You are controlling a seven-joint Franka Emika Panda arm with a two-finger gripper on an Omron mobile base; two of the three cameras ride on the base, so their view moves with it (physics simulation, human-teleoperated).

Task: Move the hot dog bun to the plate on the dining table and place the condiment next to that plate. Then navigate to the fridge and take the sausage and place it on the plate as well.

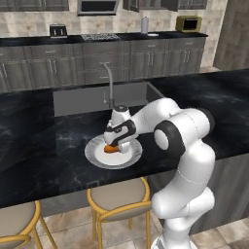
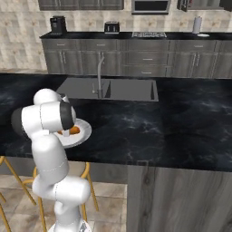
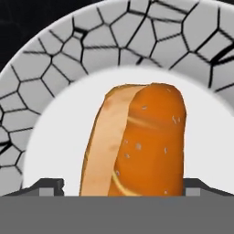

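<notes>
- Round plate [image 1: 92,154] with a grey marbled rim and white centre sits on the black, white-veined marble dining table [image 1: 29,146], just in front of the built-in grey sink [image 1: 82,99].
- Small oblong orange-tan hot dog bun [image 3: 137,146] lies on the plate's white centre (a paler cut side shows along one edge in the hand view).
- White arm's gripper [image 1: 115,146] hangs low over the bun, its dark fingers [image 3: 50,187] spread wide to either side, gripping nothing.
</notes>
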